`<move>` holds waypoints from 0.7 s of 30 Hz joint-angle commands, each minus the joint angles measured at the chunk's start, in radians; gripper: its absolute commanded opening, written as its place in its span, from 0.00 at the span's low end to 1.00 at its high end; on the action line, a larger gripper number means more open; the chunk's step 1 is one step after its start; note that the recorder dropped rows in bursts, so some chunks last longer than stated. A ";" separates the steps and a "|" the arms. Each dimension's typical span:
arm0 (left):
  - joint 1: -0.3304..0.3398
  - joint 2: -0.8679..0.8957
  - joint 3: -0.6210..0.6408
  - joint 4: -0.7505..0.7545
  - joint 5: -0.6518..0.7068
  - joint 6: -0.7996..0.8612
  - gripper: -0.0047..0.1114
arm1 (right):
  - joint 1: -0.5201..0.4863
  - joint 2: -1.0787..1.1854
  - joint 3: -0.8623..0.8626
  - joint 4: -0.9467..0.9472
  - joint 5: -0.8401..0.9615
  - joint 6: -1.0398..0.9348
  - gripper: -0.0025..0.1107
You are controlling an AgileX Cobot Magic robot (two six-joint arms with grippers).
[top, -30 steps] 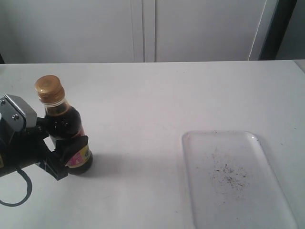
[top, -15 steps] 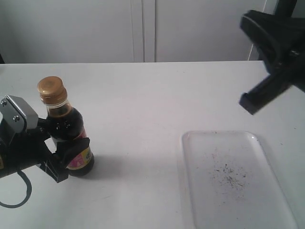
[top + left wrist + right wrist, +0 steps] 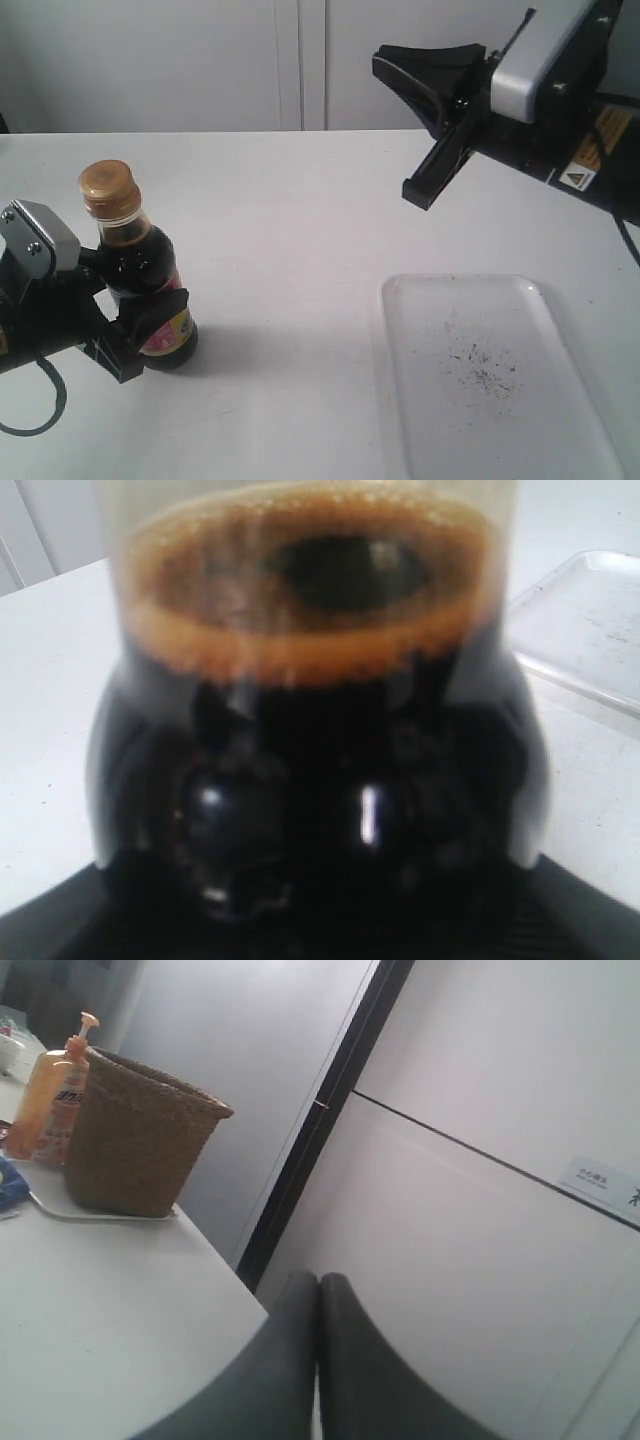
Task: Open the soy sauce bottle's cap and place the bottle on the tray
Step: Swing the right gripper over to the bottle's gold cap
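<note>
Left gripper [image 3: 140, 325], black, near the tabletop's [image 3: 300, 230] left edge, is clamped around the lower body of the soy sauce bottle [image 3: 140, 275], a small clear glass bottle of dark brown-black liquid with a red, yellow and green label; one finger wraps across the label at the front. The bottle stands upright with its base on the white tabletop, toward the front-left corner. The left wrist view is filled by the dark glass and the foamy liquid line, so the hold is close and low on the body. The golden-bronze ribbed plastic cap [image 3: 107, 188] sits on the neck, lid down, not yet opened. Moving right, the middle of the tabletop is bare. Right gripper [image 3: 425, 120], black with a grey wrist block, hangs in the air above the far-right part of the tabletop, well apart from the bottle; its fingers meet in the right wrist view, so it is closed with nothing in it. The flat clear rectangular plastic tray [image 3: 400, 300] with rounded corners and dark specks lies at the front-right corner, nothing on it. Risks: the right gripper must part its fingers before reaching the cap or it will knock the neck; prying the lid could tip the bottle because the grip sits low; smooth glass could twist in the hold; liquid could spill once open during transfer to the tray.
</note>
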 commanded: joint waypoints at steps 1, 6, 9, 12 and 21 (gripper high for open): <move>0.002 -0.006 -0.003 0.011 -0.023 -0.007 0.04 | -0.001 0.081 -0.087 -0.072 -0.013 0.092 0.02; 0.002 -0.006 -0.003 0.011 -0.023 -0.007 0.04 | 0.001 0.163 -0.174 -0.131 0.003 0.125 0.02; 0.002 -0.006 -0.003 0.011 -0.023 -0.008 0.04 | 0.016 0.202 -0.216 -0.141 0.024 0.130 0.02; 0.002 -0.006 -0.003 0.011 -0.023 -0.008 0.04 | 0.048 0.237 -0.262 -0.147 0.064 0.130 0.02; 0.002 -0.006 -0.003 0.011 -0.023 -0.008 0.04 | 0.097 0.363 -0.398 -0.153 0.106 0.118 0.02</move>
